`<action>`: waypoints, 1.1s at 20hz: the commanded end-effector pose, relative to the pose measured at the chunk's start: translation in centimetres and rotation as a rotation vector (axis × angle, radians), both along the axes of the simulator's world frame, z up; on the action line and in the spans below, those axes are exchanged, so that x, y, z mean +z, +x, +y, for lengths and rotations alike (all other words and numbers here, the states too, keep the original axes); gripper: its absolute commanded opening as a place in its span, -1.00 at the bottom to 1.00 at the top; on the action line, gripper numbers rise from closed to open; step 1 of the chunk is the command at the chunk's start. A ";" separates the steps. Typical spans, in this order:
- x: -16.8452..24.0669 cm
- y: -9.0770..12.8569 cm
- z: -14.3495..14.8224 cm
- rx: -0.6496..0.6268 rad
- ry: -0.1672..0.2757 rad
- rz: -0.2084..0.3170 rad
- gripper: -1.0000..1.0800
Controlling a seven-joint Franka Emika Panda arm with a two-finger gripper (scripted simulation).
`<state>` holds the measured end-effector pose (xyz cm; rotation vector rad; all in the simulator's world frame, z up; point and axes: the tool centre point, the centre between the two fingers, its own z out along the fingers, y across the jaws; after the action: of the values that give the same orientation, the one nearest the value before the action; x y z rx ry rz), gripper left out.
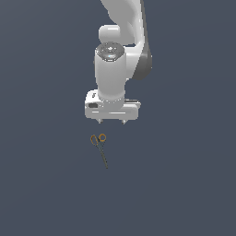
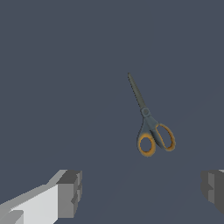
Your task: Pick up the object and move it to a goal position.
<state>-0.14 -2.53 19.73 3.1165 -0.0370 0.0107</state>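
I'm looking at one white arm [image 1: 120,55] coming down from the top of the exterior view, with its gripper [image 1: 112,121] pointing straight down at the dark grey desk [image 1: 41,184]. The jaws are spread wide and released, nothing between them. In the wrist view I can see both fingers [image 2: 70,192], one at each side of the frame, with a wide stretch of bare desk [image 2: 52,87] separating them.

There is one pair of scissors [image 1: 99,148], lying flat on the desk just below the gripper in the exterior view, a touch toward the exterior view's left of the gripper's midline. It is not touching the gripper. I count two orange-yellow ring handles, side by side at the end nearer the gripper, and the dark grey blades are closed together into one long thin point that runs away from the gripper, slanting slightly toward the exterior view's right.

The wrist view gives me the scissors [image 2: 151,127] much clearer: rings, pivot screw, then the narrow blades.

I can read no lettering, brand or label on the scissors or on the arm. There is a small dark patch on the gripper housing, too small to make out.
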 end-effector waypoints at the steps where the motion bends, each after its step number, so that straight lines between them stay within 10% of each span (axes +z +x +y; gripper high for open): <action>1: 0.0 0.0 0.0 0.000 0.000 0.000 0.92; 22: -1.7 1.5 0.5 0.029 0.022 -0.019 0.92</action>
<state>1.10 -1.63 18.75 3.1393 -0.0041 0.0450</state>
